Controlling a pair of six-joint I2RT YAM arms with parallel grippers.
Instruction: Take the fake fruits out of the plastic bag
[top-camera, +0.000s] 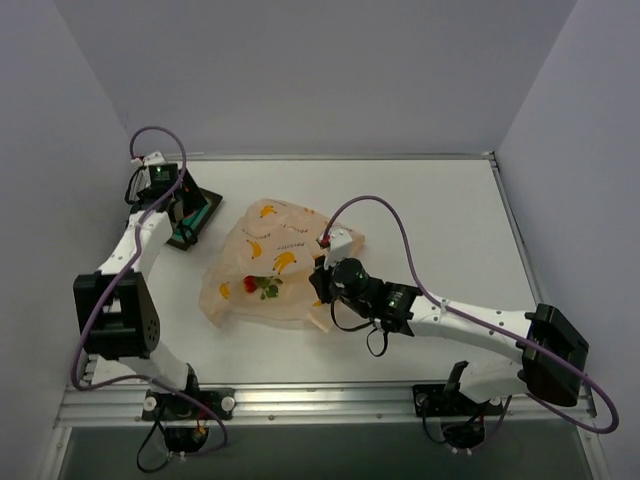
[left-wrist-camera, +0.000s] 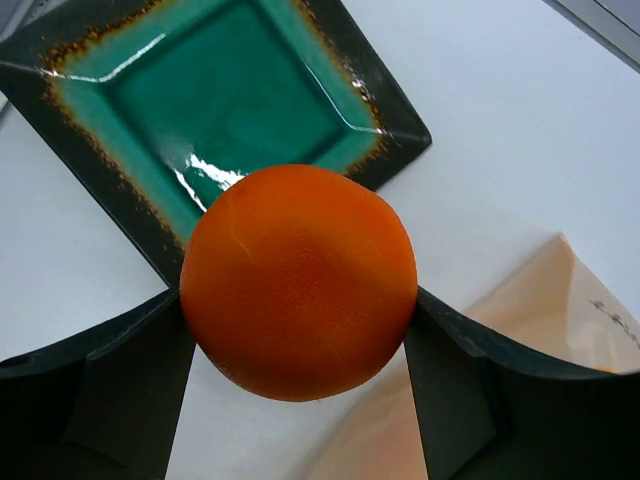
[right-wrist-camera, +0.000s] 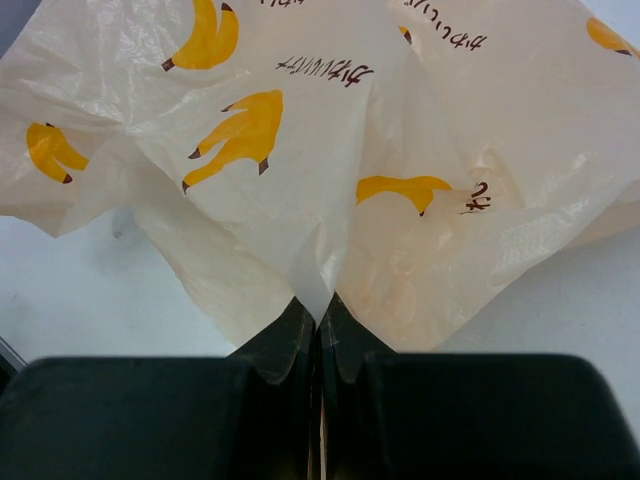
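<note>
My left gripper (left-wrist-camera: 300, 345) is shut on the round orange fake fruit (left-wrist-camera: 298, 280) and holds it above the near corner of the teal tray (left-wrist-camera: 230, 100), at the table's back left (top-camera: 185, 215). The pale-peach plastic bag (top-camera: 280, 262) with banana prints lies mid-table. A small red fruit with green leaves (top-camera: 260, 287) lies uncovered on it. My right gripper (right-wrist-camera: 320, 312) is shut on a pinched fold of the bag (right-wrist-camera: 330, 150) at its right edge (top-camera: 322, 278). The yellow-orange oval fruit is not in view.
The dark-rimmed square teal tray (top-camera: 200, 212) sits at the back left, mostly under the left wrist. White walls close the table at the back and sides. A metal rail (top-camera: 320, 402) runs along the near edge.
</note>
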